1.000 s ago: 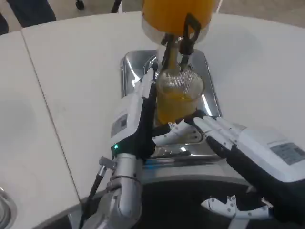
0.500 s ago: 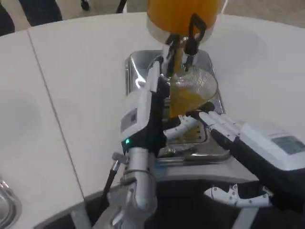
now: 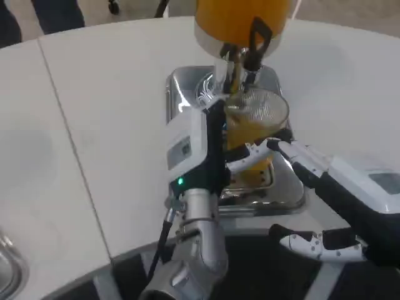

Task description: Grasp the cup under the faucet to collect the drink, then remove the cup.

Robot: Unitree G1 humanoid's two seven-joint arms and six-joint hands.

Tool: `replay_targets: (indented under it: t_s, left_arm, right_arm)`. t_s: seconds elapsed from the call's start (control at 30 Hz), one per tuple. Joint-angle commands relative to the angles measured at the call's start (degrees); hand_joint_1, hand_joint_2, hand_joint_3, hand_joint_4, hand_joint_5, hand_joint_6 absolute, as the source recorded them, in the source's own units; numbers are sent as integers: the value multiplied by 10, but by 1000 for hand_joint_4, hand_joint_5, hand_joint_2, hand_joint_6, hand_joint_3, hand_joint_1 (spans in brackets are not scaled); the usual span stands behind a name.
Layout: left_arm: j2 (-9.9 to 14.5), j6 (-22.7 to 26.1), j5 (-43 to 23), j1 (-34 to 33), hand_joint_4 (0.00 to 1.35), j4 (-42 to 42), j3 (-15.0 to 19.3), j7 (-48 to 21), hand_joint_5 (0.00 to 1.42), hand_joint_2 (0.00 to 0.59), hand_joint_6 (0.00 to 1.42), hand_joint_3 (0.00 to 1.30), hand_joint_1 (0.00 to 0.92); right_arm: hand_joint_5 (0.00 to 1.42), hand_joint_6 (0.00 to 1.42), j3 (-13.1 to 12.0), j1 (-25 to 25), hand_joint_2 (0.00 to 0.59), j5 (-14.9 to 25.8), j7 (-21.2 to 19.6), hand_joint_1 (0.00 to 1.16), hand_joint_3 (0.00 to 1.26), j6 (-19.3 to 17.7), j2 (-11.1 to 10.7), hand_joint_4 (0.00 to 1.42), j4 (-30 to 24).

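Observation:
A clear ribbed cup (image 3: 255,124), partly filled with orange drink, stands under the black-handled faucet (image 3: 248,51) of the orange dispenser (image 3: 241,17). It is over the silver drip tray (image 3: 182,92). My left hand (image 3: 203,147) is closing on the cup from its left side, with a white finger crossing the cup's front. My right hand (image 3: 334,178) lies to the cup's lower right, fingers stretched toward it and holding nothing. Its fingertips (image 3: 278,147) are close to the cup wall; I cannot tell if they touch.
The white table (image 3: 106,106) has a seam running down its left part. A metal rim (image 3: 7,272) shows at the bottom left corner. The table's front edge curves just below my forearms.
The whole picture has shifted, so the camera moved. My left hand is now closing on the cup under the faucet. The right hand's fingers now reach closer to the cup.

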Motion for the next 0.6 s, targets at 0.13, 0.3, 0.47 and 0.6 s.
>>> replay_targets:
  t_s: [0.13,0.3,0.47,0.6]
  left_arm:
    - [-32,-50,-21,25,1253,24,5,48,1407,68,1424,988,598]
    - [-29,-63,-30,28,1264,25,12,53,1393,74,1424,1030,631]
    - [-21,-70,-29,29,1250,22,9,55,1376,72,1424,1049,654]
    - [-13,-80,-29,32,1253,14,11,54,1390,65,1424,1061,664]
  right_arm:
    - [25,95,13,-1,376,-4,9,557,25,3,-3,0,-3]
    - [25,95,14,-7,374,-2,14,552,26,9,-3,0,-4]
    - [25,97,16,-10,377,-1,15,551,26,8,-3,0,-5]
    - [25,105,21,-17,379,-3,11,552,26,8,3,0,-3]
